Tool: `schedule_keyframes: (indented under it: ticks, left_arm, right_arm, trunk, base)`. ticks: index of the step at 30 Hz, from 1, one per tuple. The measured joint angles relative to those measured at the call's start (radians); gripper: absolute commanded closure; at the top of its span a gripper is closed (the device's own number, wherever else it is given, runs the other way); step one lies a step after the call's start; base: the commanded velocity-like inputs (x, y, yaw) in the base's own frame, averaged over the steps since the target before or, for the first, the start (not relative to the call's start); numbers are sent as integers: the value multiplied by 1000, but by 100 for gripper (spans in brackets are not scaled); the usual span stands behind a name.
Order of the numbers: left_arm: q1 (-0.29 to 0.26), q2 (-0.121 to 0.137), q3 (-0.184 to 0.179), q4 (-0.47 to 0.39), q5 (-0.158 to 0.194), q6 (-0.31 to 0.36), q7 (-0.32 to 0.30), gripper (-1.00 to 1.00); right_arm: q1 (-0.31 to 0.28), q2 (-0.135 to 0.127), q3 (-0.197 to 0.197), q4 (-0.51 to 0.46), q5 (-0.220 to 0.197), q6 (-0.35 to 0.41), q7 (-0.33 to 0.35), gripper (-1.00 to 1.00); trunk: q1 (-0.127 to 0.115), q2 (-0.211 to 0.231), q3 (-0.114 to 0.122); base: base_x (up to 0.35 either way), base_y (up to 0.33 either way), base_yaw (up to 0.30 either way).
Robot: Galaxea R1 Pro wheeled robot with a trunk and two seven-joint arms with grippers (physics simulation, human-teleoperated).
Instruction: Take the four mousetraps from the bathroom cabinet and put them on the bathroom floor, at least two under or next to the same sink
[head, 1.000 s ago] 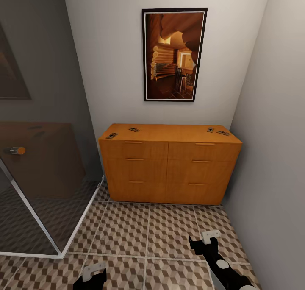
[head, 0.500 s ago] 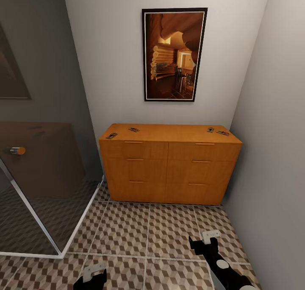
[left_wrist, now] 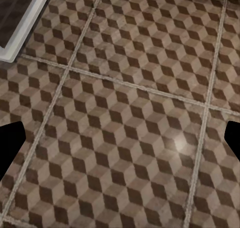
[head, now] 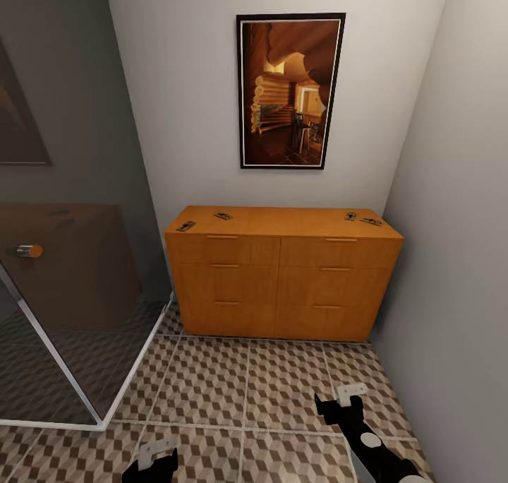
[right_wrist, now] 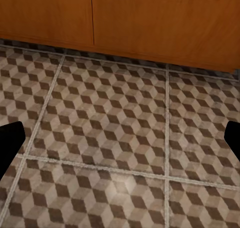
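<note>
Four mousetraps point(head: 185, 226) sit on the cabinet point(head: 282, 278) top, mid-frame — two per end. Left gripper point(head: 156, 456) and right gripper point(head: 341, 399) hang low, jaws spread, empty. I'd close in squarely — raise arms first.

Legible text, labels, brands, numbers, signs: none that I can read. I checked the framed picture point(head: 291, 90) on the wall, which carries a log-cabin interior scene and no caption. The drawer fronts and top of the cabinet point(head: 282, 278) are plain wood, unmarked. The mousetraps point(head: 185, 226) on its top are too small for me to make out any print. The floor point(head: 233, 391) tiles bear a cube pattern, no lettering.
</note>
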Motion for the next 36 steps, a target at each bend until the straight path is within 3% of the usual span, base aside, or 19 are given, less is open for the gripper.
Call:
schedule_keyframes:
  ticks: [16, 20, 21, 22, 23, 27, 30, 31, 36]
  left_arm:
    - [0, 0, 0, 6, 0, 0, 0, -100]
    - [0, -1, 0, 6, 0, 0, 0, -100]
    - [0, -1, 0, 6, 0, 0, 0, -100]
    - [0, -2, 0, 6, 0, 0, 0, -100]
    - [0, -2, 0, 7, 0, 0, 0, -100]
    - [0, -2, 0, 6, 0, 0, 0, -100]
    - [0, -2, 0, 6, 0, 0, 0, -100]
    - [0, -2, 0, 6, 0, 0, 0, -100]
    - [0, -2, 0, 6, 0, 0, 0, -100]
  right_arm:
    - [-4, -1, -4, 0, -2, 7, 0, -100]
    - [-58, -3, -8, -21, -4, 49, -3, -100]
    - [-76, -3, -9, -30, -4, 70, -3, -100]
    - [-126, -5, -9, -76, -4, 206, -1, -100]
    - [-192, -6, -8, -93, -3, 254, 0, -100]
    - [-244, -25, -8, -168, -2, 424, 9, -100]
    - [-286, -56, -7, -242, 0, 540, 35, -100]
    - [-307, -78, -6, -295, 3, 604, 69, -100]
    - [-355, -141, -6, -443, 24, 758, 198, -100]
  trunk:
    - [0, 0, 0]
    - [0, 0, 0]
    - [0, 0, 0]
    - [0, 0, 0]
    - [0, 0, 0]
    - [0, 0, 0]
    - [0, 0, 0]
    - [0, 0, 0]
    - [0, 0, 0]
  base:
    - [0, 0, 0]
    - [0, 0, 0]
    - [0, 0, 0]
    - [0, 0, 0]
    - [0, 0, 0]
    - [0, 0, 0]
    - [0, 0, 0]
    - [0, 0, 0]
    - [0, 0, 0]
